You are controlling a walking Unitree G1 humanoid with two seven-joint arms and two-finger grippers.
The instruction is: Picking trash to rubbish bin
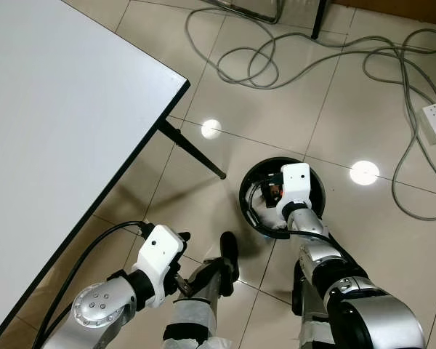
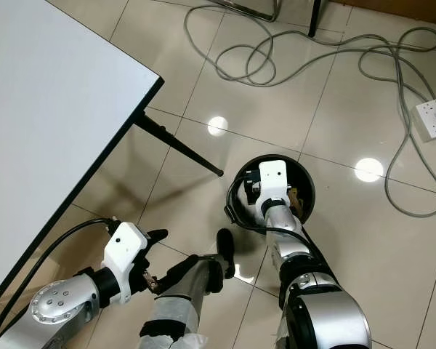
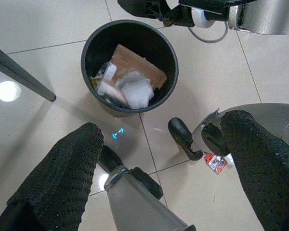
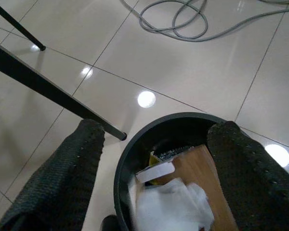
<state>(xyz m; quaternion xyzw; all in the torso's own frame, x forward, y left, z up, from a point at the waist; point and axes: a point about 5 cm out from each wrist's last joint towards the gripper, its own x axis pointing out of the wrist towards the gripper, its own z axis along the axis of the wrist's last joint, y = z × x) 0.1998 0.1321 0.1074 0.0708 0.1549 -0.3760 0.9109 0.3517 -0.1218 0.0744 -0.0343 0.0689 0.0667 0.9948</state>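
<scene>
One black bin [image 3: 130, 67] seen on floor; right gripper [image 4: 154, 168] held above it, fingers spread, empty. Left gripper [image 3: 159, 168] beside bin, fingers spread. Cardboard [image 3: 137, 67], white tissue [image 3: 134, 90] inside bin revealed by wrist views.

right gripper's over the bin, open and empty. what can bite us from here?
1. The right gripper hangs open just above the rubbish bin; pulling back carelessly could catch a finger on the rim and tip it.
2. Grey cables lie looped on the floor beyond the bin, a snag hazard when walking.
3. The slanted table leg stands close to the bin; a turn could clip it.
</scene>
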